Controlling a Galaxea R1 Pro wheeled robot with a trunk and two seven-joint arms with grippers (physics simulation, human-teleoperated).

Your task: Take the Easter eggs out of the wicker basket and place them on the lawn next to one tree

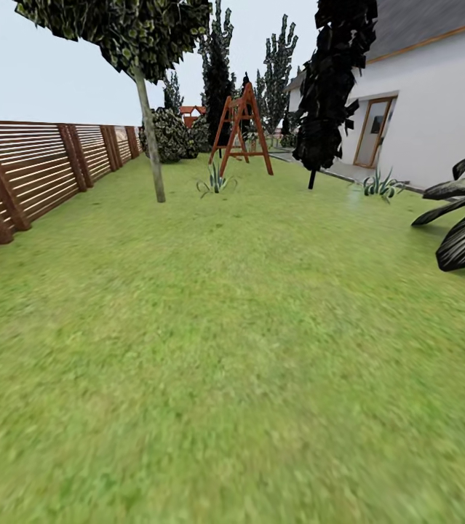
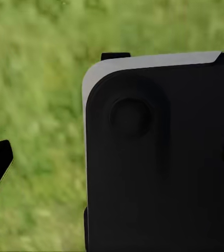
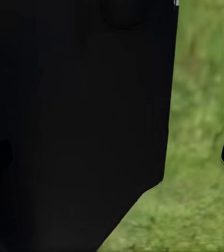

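Open lawn (image 1: pixel 232 349) fills the frame, a tree (image 1: pixel 150 138) upper left by the fence (image 1: pixel 36 171); basket and eggs unseen, hands' grip probably unreadable, so the robot seems searching and must next find the basket.

Ahead of me the lawn (image 1: pixel 247 349) lies wide, flat and bright green. One tree (image 1: pixel 150 131) stands upright near the fence side, trunk thin, pale and bare, crown leafy.
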